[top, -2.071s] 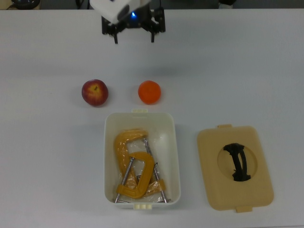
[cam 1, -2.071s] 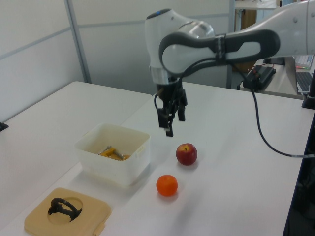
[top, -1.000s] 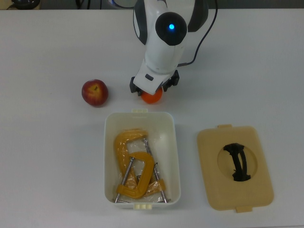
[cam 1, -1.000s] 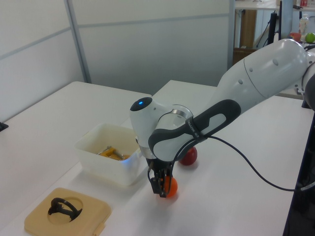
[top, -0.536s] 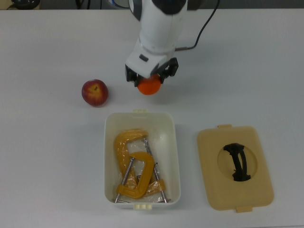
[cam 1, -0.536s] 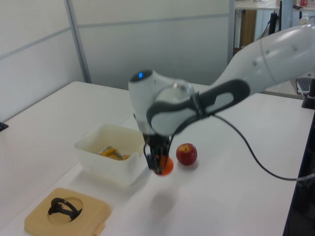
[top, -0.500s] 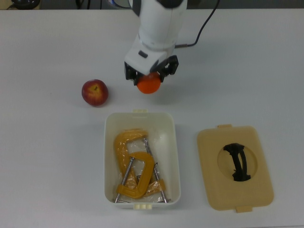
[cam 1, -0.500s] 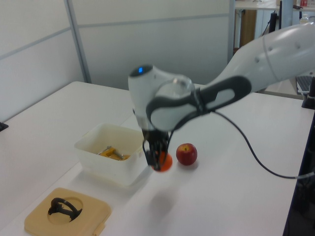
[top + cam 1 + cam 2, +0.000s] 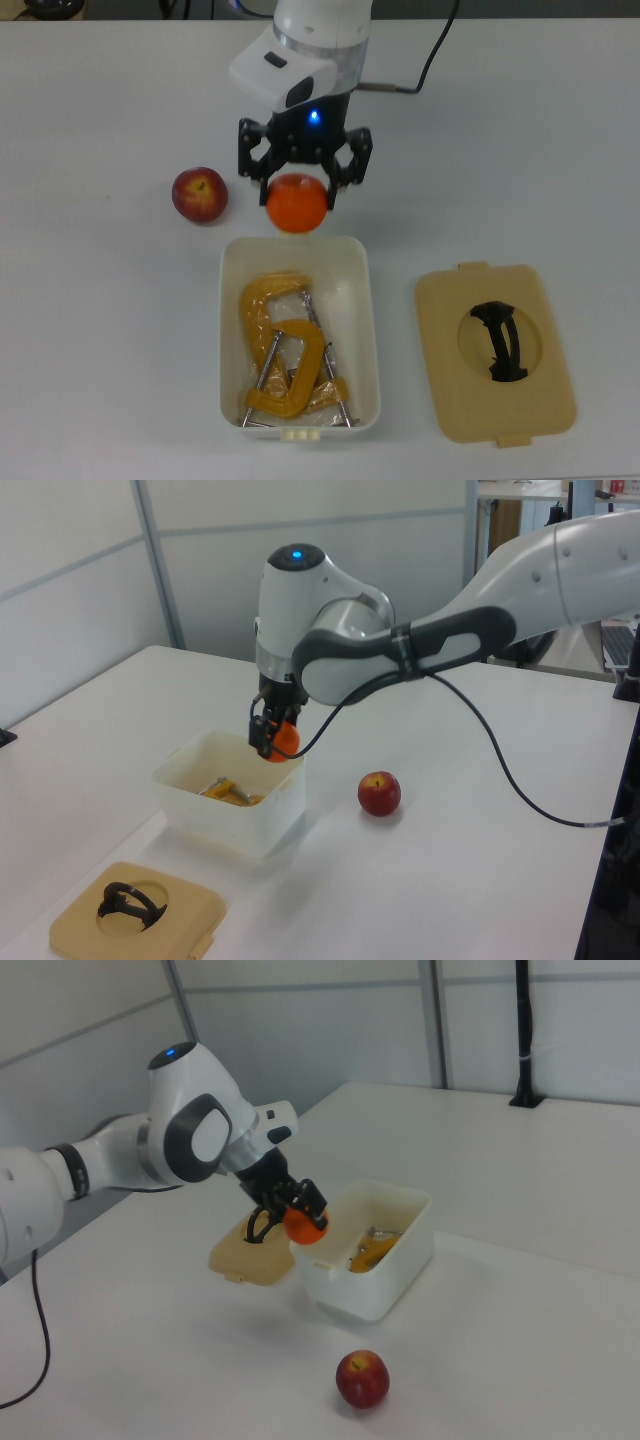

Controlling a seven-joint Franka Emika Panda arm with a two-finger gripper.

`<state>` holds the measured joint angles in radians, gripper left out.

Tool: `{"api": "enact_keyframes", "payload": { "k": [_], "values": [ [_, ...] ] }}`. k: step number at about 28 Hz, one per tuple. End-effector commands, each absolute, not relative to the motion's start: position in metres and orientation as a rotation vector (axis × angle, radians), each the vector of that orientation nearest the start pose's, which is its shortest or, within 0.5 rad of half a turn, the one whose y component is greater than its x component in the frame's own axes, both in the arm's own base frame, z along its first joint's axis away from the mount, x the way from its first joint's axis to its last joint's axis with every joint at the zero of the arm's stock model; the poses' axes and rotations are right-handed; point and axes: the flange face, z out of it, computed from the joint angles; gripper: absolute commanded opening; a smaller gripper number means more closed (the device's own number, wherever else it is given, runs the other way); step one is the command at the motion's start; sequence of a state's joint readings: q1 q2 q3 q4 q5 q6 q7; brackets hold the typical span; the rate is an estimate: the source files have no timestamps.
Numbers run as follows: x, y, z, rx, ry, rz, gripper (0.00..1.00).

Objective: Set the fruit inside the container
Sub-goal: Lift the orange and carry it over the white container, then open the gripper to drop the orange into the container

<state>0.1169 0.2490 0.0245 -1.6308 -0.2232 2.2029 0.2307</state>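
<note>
Fingers (image 9: 297,203) pinching orange (image 9: 296,204) above tub (image 9: 371,330) rim — C-clamps (image 9: 288,350) inside, apple (image 9: 200,194) beside.

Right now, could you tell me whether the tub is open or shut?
Open: the tub shows clamps inside, and its lid lies beside it.

Smooth orange (image 9: 296,203) hangs above the white container's (image 9: 370,330) 12 o'clock rim; red apple (image 9: 199,194) rests at its 10 o'clock.

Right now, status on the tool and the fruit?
Tool shut on orange, held above tub's near rim. Apple on table, untouched. Clamps fill part of tub.
</note>
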Motion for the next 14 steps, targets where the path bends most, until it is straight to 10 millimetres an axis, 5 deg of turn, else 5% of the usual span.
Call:
{"api": "enact_keyframes", "payload": {
  "k": [1,7,9,14],
  "values": [
    [0.689,0.082,0.468,-3.238,0.057,-0.713,0.45],
    [0.697,0.079,0.444,-3.259,0.067,-0.73,0.8],
    [0.696,0.08,0.445,-3.25,0.086,-0.723,1.0],
    [0.691,0.083,0.453,-3.251,0.143,-0.696,1.0]
  ]
}}
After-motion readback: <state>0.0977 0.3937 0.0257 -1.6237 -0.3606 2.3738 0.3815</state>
